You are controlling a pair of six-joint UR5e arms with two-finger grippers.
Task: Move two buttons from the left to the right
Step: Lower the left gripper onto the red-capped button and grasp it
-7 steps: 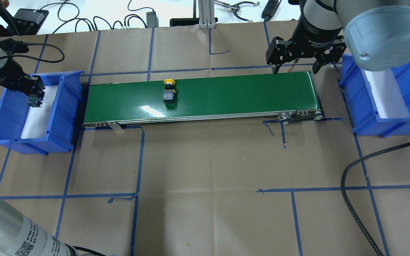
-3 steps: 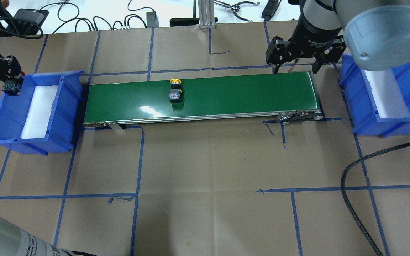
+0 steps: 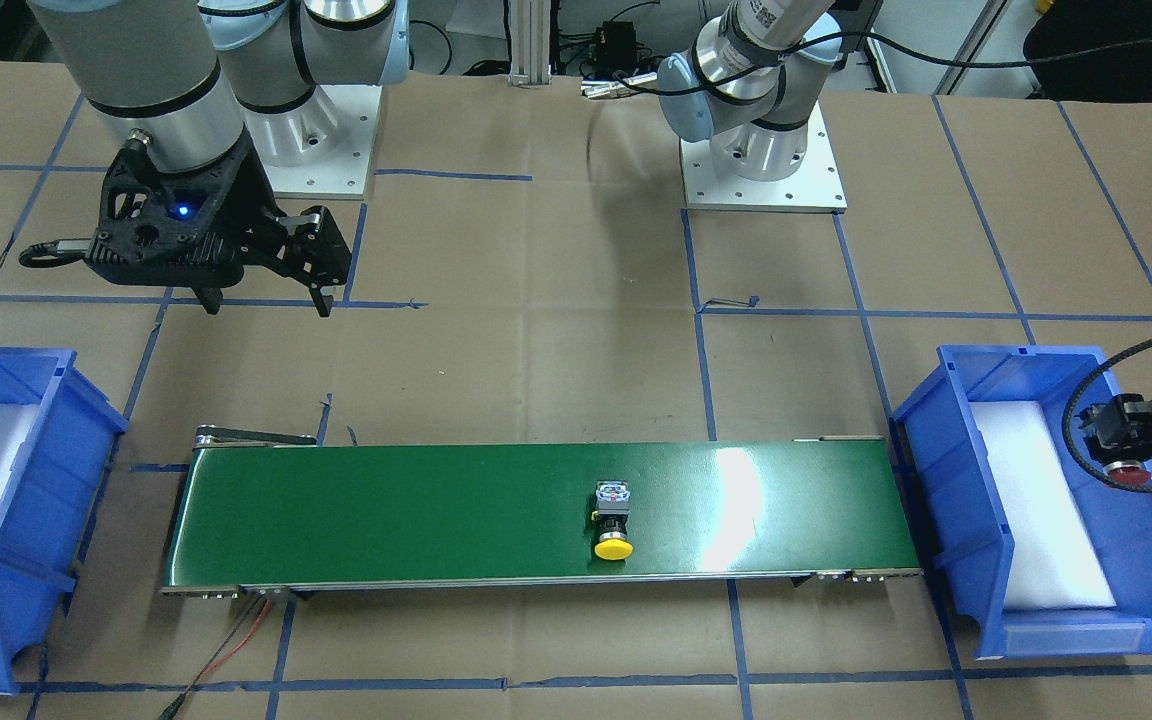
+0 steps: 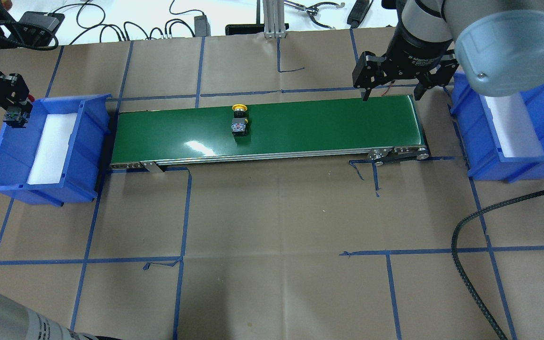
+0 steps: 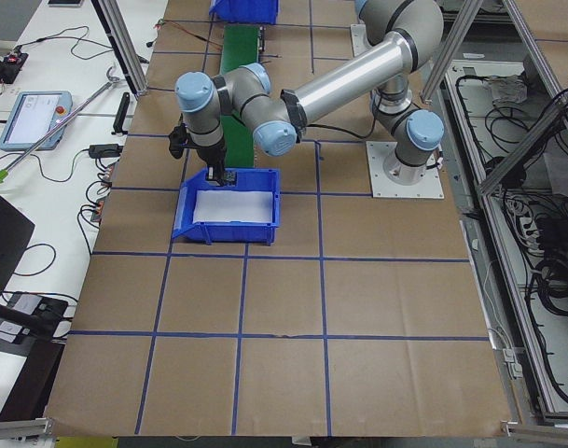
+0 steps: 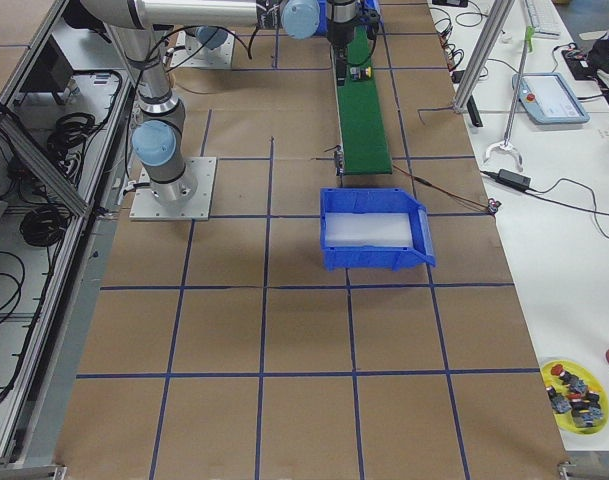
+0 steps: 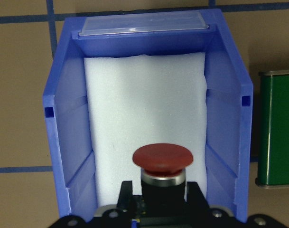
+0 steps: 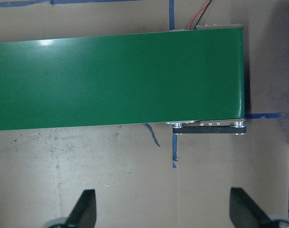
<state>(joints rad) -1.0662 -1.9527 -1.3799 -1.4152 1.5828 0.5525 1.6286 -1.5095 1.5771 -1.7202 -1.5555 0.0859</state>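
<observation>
Our left gripper [image 4: 14, 109] clamps the red-capped button [image 7: 162, 159] by its body, over the outer side of the left blue bin [image 4: 88, 141]. The yellow-capped button [image 4: 239, 122] lies on the conveyor belt [image 4: 324, 125]. We judge both rigid and light (the domed caps may slip), so we take the blocky body. The right gripper [image 4: 390, 97] is wide open and empty.

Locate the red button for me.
Front-facing view, far right: the red button is held in the left pincer above the blue bin, away from the conveyor.

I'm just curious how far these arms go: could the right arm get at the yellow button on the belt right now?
Probably yes. The right gripper hangs open near the right end of the belt, the yellow button lies mid-belt, and nothing stands between them.
</observation>
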